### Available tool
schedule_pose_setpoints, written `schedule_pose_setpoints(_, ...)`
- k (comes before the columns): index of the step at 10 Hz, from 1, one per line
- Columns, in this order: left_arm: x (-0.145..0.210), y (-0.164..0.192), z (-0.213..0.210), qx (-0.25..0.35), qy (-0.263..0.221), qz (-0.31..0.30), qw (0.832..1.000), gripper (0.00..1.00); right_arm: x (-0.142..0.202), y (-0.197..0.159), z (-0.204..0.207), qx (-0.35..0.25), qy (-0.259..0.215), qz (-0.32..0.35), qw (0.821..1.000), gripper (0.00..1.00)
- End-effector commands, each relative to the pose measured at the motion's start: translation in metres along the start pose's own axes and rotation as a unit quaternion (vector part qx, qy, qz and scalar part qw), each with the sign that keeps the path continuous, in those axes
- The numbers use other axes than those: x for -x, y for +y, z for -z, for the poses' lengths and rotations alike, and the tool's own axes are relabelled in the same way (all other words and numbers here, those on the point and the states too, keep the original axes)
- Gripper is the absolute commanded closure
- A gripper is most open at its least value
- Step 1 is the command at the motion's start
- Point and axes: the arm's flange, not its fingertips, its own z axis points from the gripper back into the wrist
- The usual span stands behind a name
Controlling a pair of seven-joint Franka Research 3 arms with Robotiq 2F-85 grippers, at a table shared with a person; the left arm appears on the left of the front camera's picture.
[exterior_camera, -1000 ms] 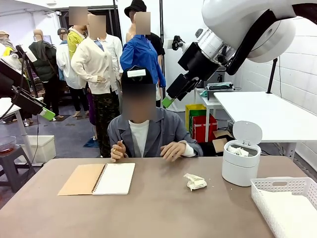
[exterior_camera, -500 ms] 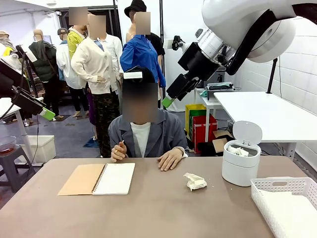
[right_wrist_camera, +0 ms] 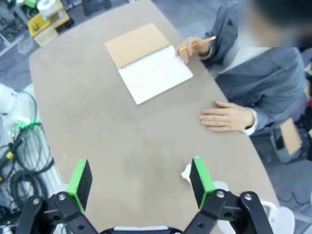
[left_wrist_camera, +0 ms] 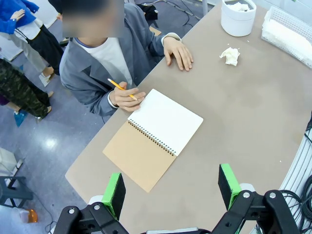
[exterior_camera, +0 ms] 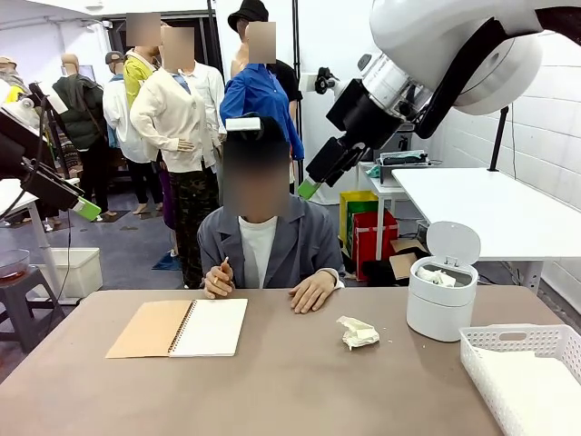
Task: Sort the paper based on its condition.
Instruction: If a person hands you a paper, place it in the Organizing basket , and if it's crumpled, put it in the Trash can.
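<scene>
Crumpled paper (exterior_camera: pixel 357 332): on the table (exterior_camera: pixel 300 391), near the white bin (exterior_camera: pixel 441 295), well apart from the open notebook (exterior_camera: pixel 180 328). Left gripper (left_wrist_camera: pixel 170 188): raised, jaws spread wide, empty. Right gripper (right_wrist_camera: pixel 139 180): raised, jaws spread wide, empty

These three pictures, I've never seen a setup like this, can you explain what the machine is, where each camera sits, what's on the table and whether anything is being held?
It is a robot with two white arms, each ending in a two-finger gripper with green pads. The front view looks across the brown table at a seated person; the other two cameras ride on the wrists and look down.

The left gripper and the right gripper are both open, high above the table, holding nothing.

On the table lie an open notebook, one crumpled paper ball, a round white bin with its lid up and crumpled paper inside, and a white lattice basket holding flat sheets.

The person's one hand holds a pencil; the other hand rests flat.
</scene>
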Motion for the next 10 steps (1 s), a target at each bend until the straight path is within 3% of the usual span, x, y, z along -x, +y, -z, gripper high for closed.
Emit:
schedule_pose_setpoints(1, 0.000, 0.002, 0.000, -0.001, -0.003, -0.001, 1.000, 0.00, 0.009, -0.007, 0.013, -0.012, 0.079, -0.008, 0.997, 0.00)
schedule_pose_setpoints(4, 0.000, 0.002, 0.000, -0.001, -0.003, -0.001, 1.000, 0.00, 0.029, -0.014, 0.046, -0.022, 0.186, -0.022, 0.982, 0.00)
schedule_pose_setpoints(6, 0.000, 0.002, 0.000, -0.001, -0.003, -0.001, 1.000, 0.00, 0.052, -0.012, 0.079, 0.007, 0.241, -0.033, 0.970, 0.00)
schedule_pose_setpoints(10, 0.000, 0.002, 0.000, -0.001, -0.003, -0.001, 1.000, 0.00, 0.097, -0.028, 0.142, 0.044, 0.262, -0.076, 0.961, 0.00)
